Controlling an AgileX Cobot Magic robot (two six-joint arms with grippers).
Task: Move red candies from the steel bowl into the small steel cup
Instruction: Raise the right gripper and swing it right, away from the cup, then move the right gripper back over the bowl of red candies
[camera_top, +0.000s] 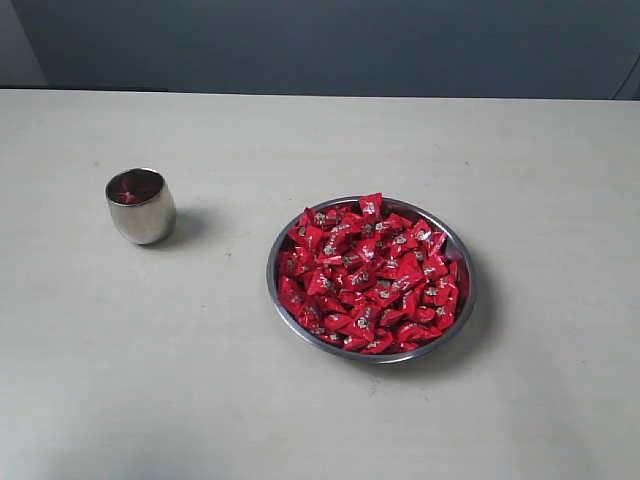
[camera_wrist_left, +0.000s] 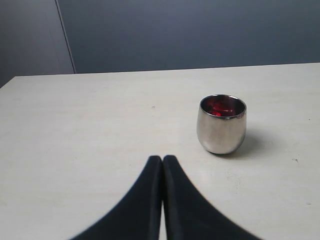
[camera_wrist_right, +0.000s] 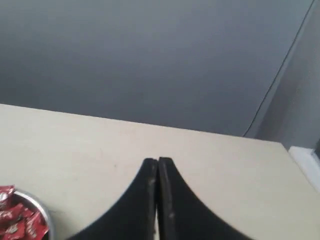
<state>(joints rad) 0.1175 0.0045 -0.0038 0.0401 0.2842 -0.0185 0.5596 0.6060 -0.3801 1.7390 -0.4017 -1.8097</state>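
Logging early progress: I see most shiny red wrapped candies (camera_top: 370, 275) heaped in the wide shallow steel bowl (camera_top: 385, 357), few in the small rounded steel cup (camera_top: 141, 207), left end effector (camera_wrist_left: 162, 165) and right end effector (camera_wrist_right: 158, 167) clenched, empty.

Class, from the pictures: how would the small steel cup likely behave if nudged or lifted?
The small steel cup narrows to a rounded base, so a nudge may tip it. Its polished wall probably slips when pinched. Holding few red candies, it seems light.
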